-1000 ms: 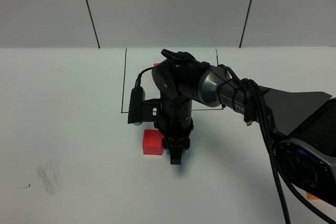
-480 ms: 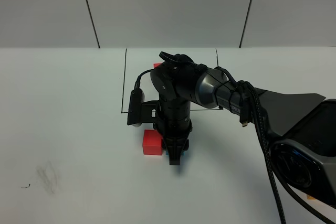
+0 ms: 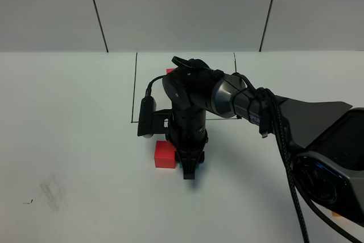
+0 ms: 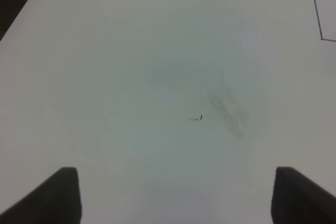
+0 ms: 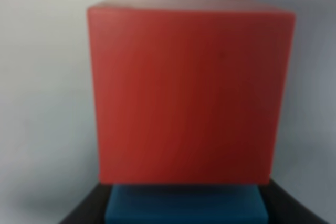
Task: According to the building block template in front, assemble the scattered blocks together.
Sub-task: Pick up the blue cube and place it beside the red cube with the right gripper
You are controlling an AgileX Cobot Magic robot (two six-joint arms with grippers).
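My right gripper points straight down at the table just in front of the black-line rectangle. It is shut on the blue block, which shows between its dark fingers in the right wrist view. The red block lies on the table just left of that gripper, and the blue block sits against its side. A red bit of the template peeks out behind the arm; the rest is hidden. My left gripper hangs open over bare table.
The right arm and its cable cross the middle and cover most of the outlined rectangle. A small orange patch shows at the lower right edge behind the arm base. A faint smudge marks the table at the left.
The right gripper with the blue block has shifted slightly left, closer to the red block. The left gripper has not moved.
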